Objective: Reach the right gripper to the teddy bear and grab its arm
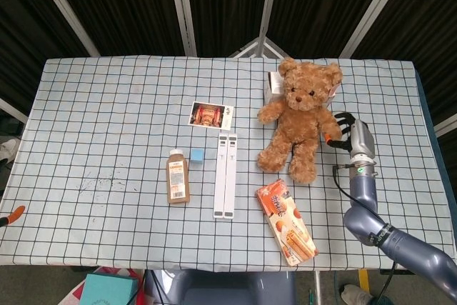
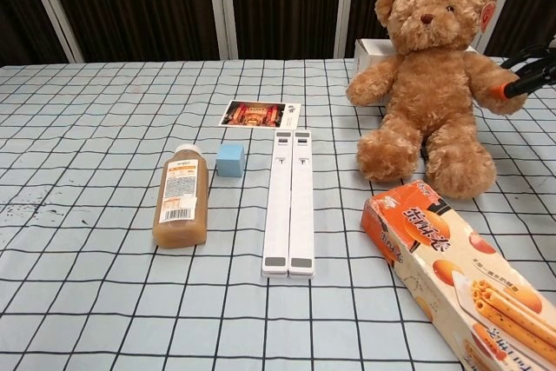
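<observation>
The brown teddy bear [image 1: 300, 116] sits upright at the back right of the table, facing me. Its arm [image 1: 325, 123] on my right sticks out sideways. My right hand [image 1: 355, 139] is just right of that arm, with its fingers [image 2: 532, 77] spread. An orange fingertip touches the paw [image 2: 495, 93], and nothing is gripped. Of what seems to be my left hand, only an orange-tipped finger [image 1: 13, 214] shows at the table's left edge.
A white box [image 1: 273, 88] stands behind the bear. An orange snack box [image 1: 286, 222] lies in front of it. Two white bars [image 1: 226, 174], a brown juice bottle [image 1: 178, 177], a small blue cube [image 1: 197, 156] and a photo card [image 1: 211, 115] lie mid-table.
</observation>
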`<action>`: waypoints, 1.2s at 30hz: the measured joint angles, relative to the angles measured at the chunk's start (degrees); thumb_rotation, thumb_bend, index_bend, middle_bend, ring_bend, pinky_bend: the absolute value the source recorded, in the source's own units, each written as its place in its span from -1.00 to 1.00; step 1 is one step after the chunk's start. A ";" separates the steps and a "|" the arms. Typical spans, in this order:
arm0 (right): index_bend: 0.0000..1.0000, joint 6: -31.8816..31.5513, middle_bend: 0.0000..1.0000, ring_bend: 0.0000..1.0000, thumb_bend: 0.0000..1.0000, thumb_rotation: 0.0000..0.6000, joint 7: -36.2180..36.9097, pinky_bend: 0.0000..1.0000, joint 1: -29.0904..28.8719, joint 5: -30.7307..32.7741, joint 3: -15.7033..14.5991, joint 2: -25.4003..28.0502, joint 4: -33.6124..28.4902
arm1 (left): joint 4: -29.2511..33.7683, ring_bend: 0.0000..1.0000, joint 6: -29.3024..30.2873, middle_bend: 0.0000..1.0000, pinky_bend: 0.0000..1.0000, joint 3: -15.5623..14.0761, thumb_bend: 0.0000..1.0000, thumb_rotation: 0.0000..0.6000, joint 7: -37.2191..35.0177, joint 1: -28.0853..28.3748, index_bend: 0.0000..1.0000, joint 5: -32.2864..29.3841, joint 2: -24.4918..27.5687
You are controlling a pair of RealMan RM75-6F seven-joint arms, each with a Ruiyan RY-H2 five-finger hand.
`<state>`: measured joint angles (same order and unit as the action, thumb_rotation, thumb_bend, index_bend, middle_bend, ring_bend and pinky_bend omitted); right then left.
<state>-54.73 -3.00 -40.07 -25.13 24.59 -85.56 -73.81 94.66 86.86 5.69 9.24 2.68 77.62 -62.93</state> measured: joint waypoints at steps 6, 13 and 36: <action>0.04 0.48 0.12 0.16 -0.35 1.00 0.11 -0.86 -0.25 0.76 0.97 -1.80 2.94 | 0.12 -1.00 0.06 -1.00 -0.94 0.02 -0.52 1.00 0.20 0.03 -0.78 0.00 -0.05; 0.09 1.07 0.16 0.20 -0.35 1.00 3.23 -0.80 -0.22 -0.23 3.04 -3.61 5.92 | 0.26 -1.00 -0.32 -1.00 -0.94 -0.06 -0.52 1.00 0.27 0.16 -0.78 -0.09 -0.03; 0.10 1.50 0.17 0.20 -0.35 1.00 8.46 -0.80 -1.92 -13.46 2.76 -10.64 19.40 | 0.65 -1.00 -0.13 -1.00 -0.94 -0.17 -0.52 1.00 0.84 0.04 -0.76 -0.27 0.01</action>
<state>-53.23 5.45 -42.00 -38.59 27.35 -96.20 -54.41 95.31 86.74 5.52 10.08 2.72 77.35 -62.93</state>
